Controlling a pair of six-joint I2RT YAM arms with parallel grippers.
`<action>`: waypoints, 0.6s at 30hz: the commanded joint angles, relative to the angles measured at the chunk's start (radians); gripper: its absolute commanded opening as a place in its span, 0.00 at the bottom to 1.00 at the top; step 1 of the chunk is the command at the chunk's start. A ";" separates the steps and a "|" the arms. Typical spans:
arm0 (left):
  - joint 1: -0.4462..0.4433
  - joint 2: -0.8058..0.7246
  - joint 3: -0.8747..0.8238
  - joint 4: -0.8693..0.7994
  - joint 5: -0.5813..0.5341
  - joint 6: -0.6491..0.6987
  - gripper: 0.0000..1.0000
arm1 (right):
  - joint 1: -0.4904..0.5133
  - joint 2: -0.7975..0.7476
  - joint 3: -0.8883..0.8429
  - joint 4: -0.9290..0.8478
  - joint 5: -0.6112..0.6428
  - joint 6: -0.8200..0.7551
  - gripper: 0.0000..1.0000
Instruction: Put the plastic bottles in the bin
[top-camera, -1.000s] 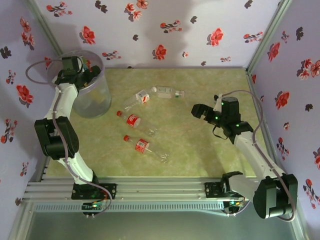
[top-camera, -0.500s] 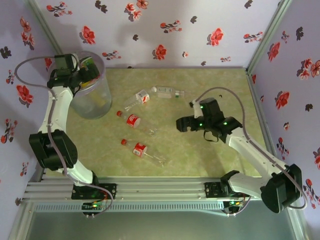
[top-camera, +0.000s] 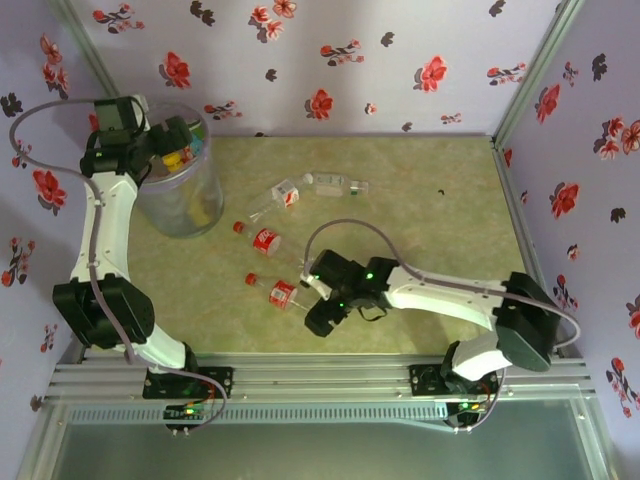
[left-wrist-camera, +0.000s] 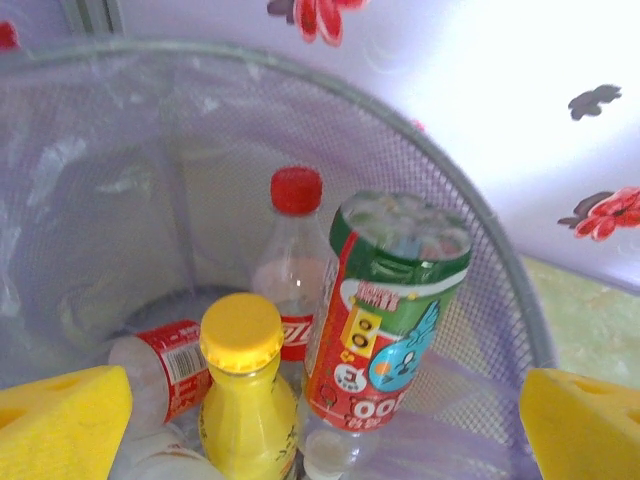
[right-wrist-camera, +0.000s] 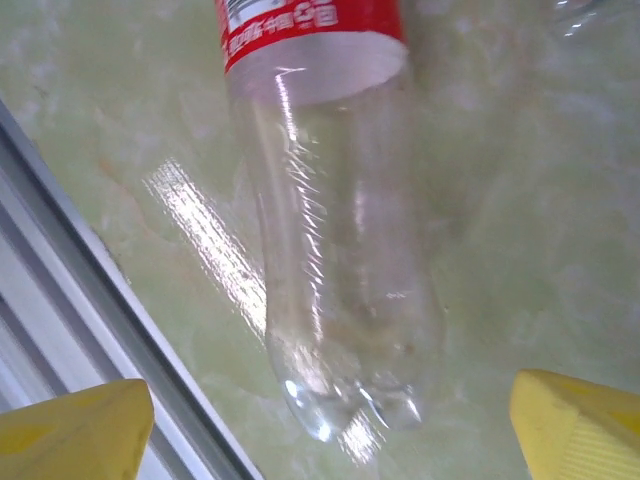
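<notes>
The bin (top-camera: 196, 208) stands at the far left, and my left gripper (top-camera: 172, 148) hangs open over its mouth. Inside the bin (left-wrist-camera: 500, 300) are a yellow bottle (left-wrist-camera: 245, 400), a green-and-red labelled bottle (left-wrist-camera: 390, 310) standing cap down, and two red-labelled clear bottles (left-wrist-camera: 295, 250); my left gripper (left-wrist-camera: 320, 428) holds nothing. Several plastic bottles lie on the table. The nearest, a red-capped one (top-camera: 278, 292), has my right gripper (top-camera: 314, 306) open astride its base. In the right wrist view that clear bottle (right-wrist-camera: 330, 250) lies just ahead of the open right gripper (right-wrist-camera: 325, 440), apart from both pads.
Three other bottles lie mid-table: a red-labelled one (top-camera: 264, 240), a clear one (top-camera: 284, 193) and a pale-labelled one (top-camera: 335, 184). The metal rail (right-wrist-camera: 110, 330) at the table's near edge runs close beside the right gripper. Flowered walls enclose the green table (top-camera: 440, 230).
My right arm has swung from the right side across to the left and down over the nearest bottle's base. The left gripper has drawn back slightly over the bin's rim.
</notes>
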 joint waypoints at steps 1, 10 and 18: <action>0.017 -0.007 0.070 -0.026 -0.019 0.025 1.00 | 0.018 0.058 0.043 0.058 0.082 -0.003 0.94; 0.025 -0.128 0.040 -0.022 -0.001 -0.003 1.00 | 0.021 0.185 0.062 0.116 0.177 -0.037 0.96; -0.019 -0.327 -0.183 0.004 0.038 -0.052 1.00 | 0.020 0.263 0.069 0.163 0.178 -0.039 0.90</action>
